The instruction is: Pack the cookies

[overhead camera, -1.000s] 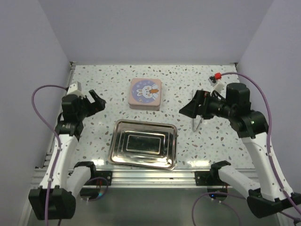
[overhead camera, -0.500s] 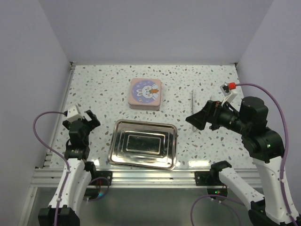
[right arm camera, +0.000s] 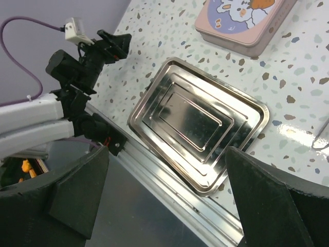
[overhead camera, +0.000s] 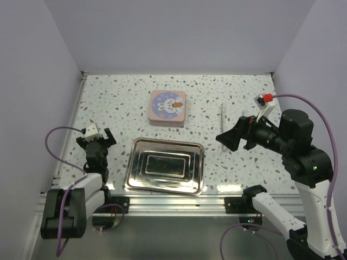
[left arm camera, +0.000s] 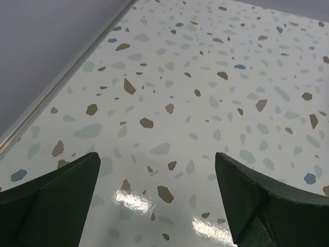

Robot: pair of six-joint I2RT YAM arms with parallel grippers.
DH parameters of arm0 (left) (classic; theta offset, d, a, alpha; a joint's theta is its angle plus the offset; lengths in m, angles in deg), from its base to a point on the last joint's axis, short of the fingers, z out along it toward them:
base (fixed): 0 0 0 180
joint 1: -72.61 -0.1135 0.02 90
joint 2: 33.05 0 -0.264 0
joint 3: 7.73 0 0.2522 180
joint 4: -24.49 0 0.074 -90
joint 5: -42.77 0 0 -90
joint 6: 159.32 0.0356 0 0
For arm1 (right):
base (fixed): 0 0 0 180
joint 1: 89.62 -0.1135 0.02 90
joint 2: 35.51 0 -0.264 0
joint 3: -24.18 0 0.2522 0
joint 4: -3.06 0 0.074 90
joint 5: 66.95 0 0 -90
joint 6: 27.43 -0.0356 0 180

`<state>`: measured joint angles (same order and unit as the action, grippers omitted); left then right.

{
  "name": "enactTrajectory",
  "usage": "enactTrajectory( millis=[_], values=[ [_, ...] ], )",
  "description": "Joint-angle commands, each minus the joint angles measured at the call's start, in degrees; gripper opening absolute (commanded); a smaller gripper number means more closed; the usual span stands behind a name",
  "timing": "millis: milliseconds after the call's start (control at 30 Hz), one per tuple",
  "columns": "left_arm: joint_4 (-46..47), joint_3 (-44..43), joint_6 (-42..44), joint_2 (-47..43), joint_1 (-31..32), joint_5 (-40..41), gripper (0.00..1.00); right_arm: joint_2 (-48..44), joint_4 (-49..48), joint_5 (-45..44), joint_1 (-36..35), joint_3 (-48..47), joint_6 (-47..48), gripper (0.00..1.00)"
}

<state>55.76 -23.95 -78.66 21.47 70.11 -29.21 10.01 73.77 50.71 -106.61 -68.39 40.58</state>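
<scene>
Cookies: none visible in any view, so I can't place them relative to either gripper. They could be in the closed tin, but can't tell.

Left gripper [left arm camera: 159, 206]: jaws spread wide, nothing between them. It sits low at the near-left of the white speckled table [overhead camera: 119, 97], just left of the tray. Its wrist view shows only bare tabletop and the left wall edge.

Right gripper [overhead camera: 227, 138]: jaws also wide apart, holding nothing. It hangs above the table to the right of the tray, close to the near end of the thin tool. Its wrist view looks across the tray towards the left arm.

Count:
- 1 pink square tin with a rabbit-and-carrot lid [overhead camera: 168, 107]
- 1 rectangular stainless steel tray [overhead camera: 165, 164]
- 1 thin silver metal tool [overhead camera: 222, 115], type unclear

Containers:
- Tin: lid on, flat on the table at mid-depth, just behind the tray and not touching it. Contents hidden.
- Tray: at the near edge, centred between the arm bases. Its stepped bottom shows bare reflective metal all over.

Thin tool lies flat on the table to the right of the tin, well apart from it, running roughly front to back.
</scene>
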Motion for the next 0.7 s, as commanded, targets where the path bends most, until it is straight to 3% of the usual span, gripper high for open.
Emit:
enactTrajectory(
  millis=[0,133,300,367,567,633,667],
  values=[
    [15.94,0.27,2.93,7.51,-0.22,-1.76,0.99,0.19,-0.25,-1.47,-0.23,-1.44,1.70,0.99],
    [25.44,-1.40,3.45,17.26,-0.13,-3.25,0.99,-0.78,-3.33,-0.24,-0.23,0.14,0.38,0.99],
    [20.35,-8.79,3.20,22.73,-0.13,-7.29,0.93,-1.13,-4.39,-1.12,-0.23,1.46,-0.94,0.99],
    [34.61,-3.71,3.63,26.76,-0.05,-9.31,0.94,-1.48,-4.91,-1.29,-0.32,1.90,-1.47,0.99],
    [42.67,-2.19,7.14,32.57,4.44,-4.66,0.96,-2.18,-5.53,-3.92,-0.32,3.04,-2.87,0.99],
    [32.81,-5.08,6.88,30.92,4.79,-4.66,0.97,-2.19,-5.18,-4.80,-0.23,2.96,-3.31,0.99],
    [34.05,-6.32,7.67,31.78,5.05,-4.40,0.98,-2.10,-5.09,-5.07,-0.32,2.96,-3.40,0.99]
  ],
)
